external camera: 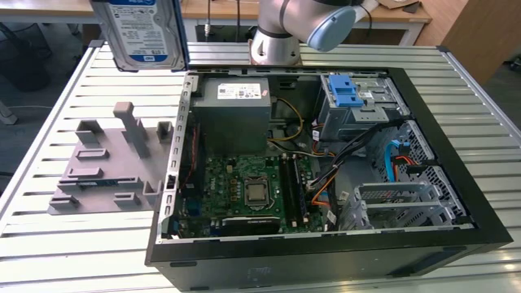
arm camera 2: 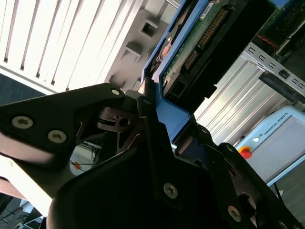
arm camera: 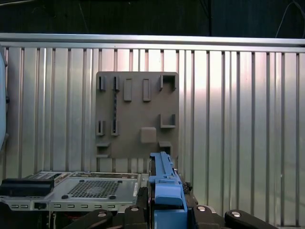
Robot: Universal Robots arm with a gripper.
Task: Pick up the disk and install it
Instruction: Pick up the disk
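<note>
We see disk (external camera: pixel 146 30) aloft, 10 o'clock of case (external camera: pixel 326 247), long axis upright, label showing; second wrist view shows hand (arm camera 2: pixel 164 112) clamping its edge.

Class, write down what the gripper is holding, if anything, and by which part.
The gripper holds the disk, clamped on the blue bracket along its edge.

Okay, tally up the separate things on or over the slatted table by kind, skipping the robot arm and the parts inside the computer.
Disk, held up in the gripper: 1
Grey fixture block: 1
Open computer case: 1
Total: 3
</note>
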